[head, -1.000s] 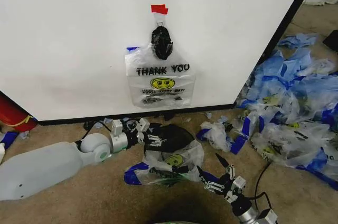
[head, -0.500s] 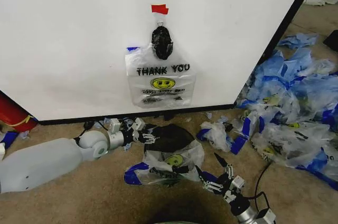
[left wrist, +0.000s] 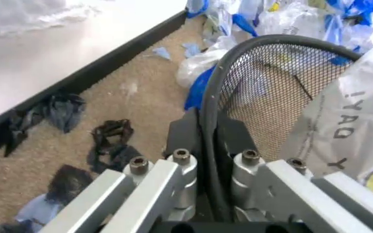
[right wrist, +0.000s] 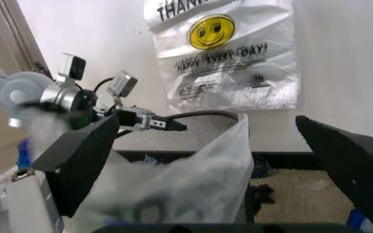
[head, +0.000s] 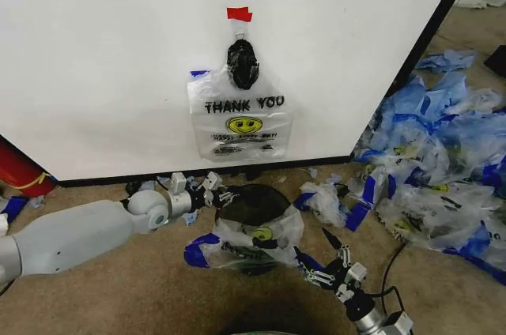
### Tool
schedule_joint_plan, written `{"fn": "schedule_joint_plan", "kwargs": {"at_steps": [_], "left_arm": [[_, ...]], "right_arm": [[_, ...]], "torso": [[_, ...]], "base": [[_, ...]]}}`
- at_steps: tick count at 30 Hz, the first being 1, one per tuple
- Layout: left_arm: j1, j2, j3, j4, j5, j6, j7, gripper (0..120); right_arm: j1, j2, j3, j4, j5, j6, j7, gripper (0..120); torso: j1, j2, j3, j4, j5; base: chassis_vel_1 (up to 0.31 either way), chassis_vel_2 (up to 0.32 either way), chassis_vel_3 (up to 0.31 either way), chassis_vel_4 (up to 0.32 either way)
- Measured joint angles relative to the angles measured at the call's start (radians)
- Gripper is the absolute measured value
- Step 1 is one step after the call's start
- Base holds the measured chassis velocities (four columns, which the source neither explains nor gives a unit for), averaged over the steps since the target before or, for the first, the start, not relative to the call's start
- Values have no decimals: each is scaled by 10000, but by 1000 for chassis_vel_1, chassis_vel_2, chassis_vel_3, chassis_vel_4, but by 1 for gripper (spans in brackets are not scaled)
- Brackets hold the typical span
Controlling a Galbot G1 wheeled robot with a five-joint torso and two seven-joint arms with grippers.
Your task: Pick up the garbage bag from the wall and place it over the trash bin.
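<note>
Our left claw (head: 224, 195) is closed on the far-left rim of the trash bin (head: 254, 202), which lies on the floor below the wall (head: 118, 58). A garbage bag (head: 239, 122) hangs on that wall, and our right claw (head: 322, 260) gapes open with nothing in it, just near-right of the bin

garbage bag (head: 240, 118): thin glossy clear plastic | trash bin (left wrist: 283, 92): black metal mesh | wall (head: 103, 58): smooth matt white

Looks like a robot test room: a freestanding white wall panel (head: 118, 66) on tan carpet (head: 118, 287), heaps of spent plastic bags (head: 443, 169) alongside
</note>
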Motion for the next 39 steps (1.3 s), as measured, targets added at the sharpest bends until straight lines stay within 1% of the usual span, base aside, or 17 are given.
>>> {"fn": "schedule_joint_plan", "kwargs": {"at_steps": [2, 6, 7, 10, 13, 14, 18, 20, 21, 24, 27, 28, 29, 31, 32, 34, 39], "left_arm": [[37, 60, -25, -101, -5, 0, -40, 3], [353, 546, -501, -805, -145, 156, -600, 3], [353, 546, -501, -805, -145, 156, -600, 3], [617, 953, -994, -1251, -257, 240, -952, 3], [1216, 1352, -1834, -1753, -402, 387, -1372, 3], [1216, 1352, -1834, -1753, -402, 387, -1372, 3], [2325, 1917, -3088, -2514, -776, 541, -2134, 3], [3133, 2167, -3961, -2911, -925, 689, -2541, 3], [3133, 2167, -3961, -2911, -925, 689, -2541, 3], [5022, 2411, -5921, -3677, -1209, 911, -3513, 3], [6739, 2389, -7643, -4264, -1451, 1050, -4454, 3], [7009, 2376, -7946, -4355, -1482, 1065, -4630, 3], [7009, 2376, -7946, -4355, -1482, 1065, -4630, 3], [7795, 2315, -8871, -4660, -1564, 1085, -5328, 3], [8151, 2246, -9346, -4820, -1587, 1095, -5769, 3], [8638, 2089, -9957, -5109, -1715, 1112, -6542, 3], [9216, 1863, -10569, -5623, -1912, 1173, -7354, 3]], "right_arm": [[12, -6, -4, 2, 0, 0, 0, 100], [48, -80, -40, 62, 4, -2, 6, 100], [48, -80, -40, 62, 4, -2, 6, 100], [61, -137, -75, 124, 20, -11, 10, 100], [105, -215, -125, 194, 107, -32, 26, 100], [105, -215, -125, 194, 107, -32, 26, 100], [241, -337, -213, 255, 202, -61, 62, 100], [311, -403, -255, 290, 243, -72, 87, 100], [311, -403, -255, 290, 243, -72, 87, 100], [430, -501, -313, 317, 321, -85, 103, 100], [553, -556, -408, 307, 366, -85, 112, 100], [579, -567, -430, 302, 371, -86, 114, 100], [579, -567, -430, 302, 371, -86, 114, 100], [680, -590, -523, 281, 395, -86, 119, 100], [753, -601, -587, 263, 405, -91, 132, 100], [867, -607, -672, 255, 414, -118, 141, 100], [913, -645, -698, 268, 440, -131, 144, 100]], "torso": [[0, 0, 0, -2, -1], [1, -1, 3, 1, -1], [1, -1, 3, 1, -1], [1, -1, 2, 3, 6], [1, -1, 2, 2, 2], [1, -1, 2, 2, 2], [1, -1, 1, 1, 5], [2, -1, 1, 4, 1], [2, -1, 1, 4, 1], [1, 0, -1, 4, 7], [0, -1, 0, 3, -4], [0, -1, 0, 5, -5], [0, -1, 0, 5, -5], [0, 0, -2, 3, 9], [0, 0, -1, 3, 7], [0, -1, -1, 2, 5], [0, 0, -1, 0, 5]], "base": [[0, 0, 0, 0], [0, 0, 0, 0], [0, 0, 0, 0], [0, 0, 0, 0], [0, 0, 0, 0], [0, 0, 0, 0], [0, 0, 0, 0], [0, 0, 0, 0], [0, 0, 0, 0], [0, 0, 0, 0], [0, 0, 0, 0], [0, 0, 0, 0], [0, 0, 0, 0], [0, 0, 0, 0], [0, 0, 0, 0], [0, 0, 0, 0], [0, 0, 0, 0]]}}
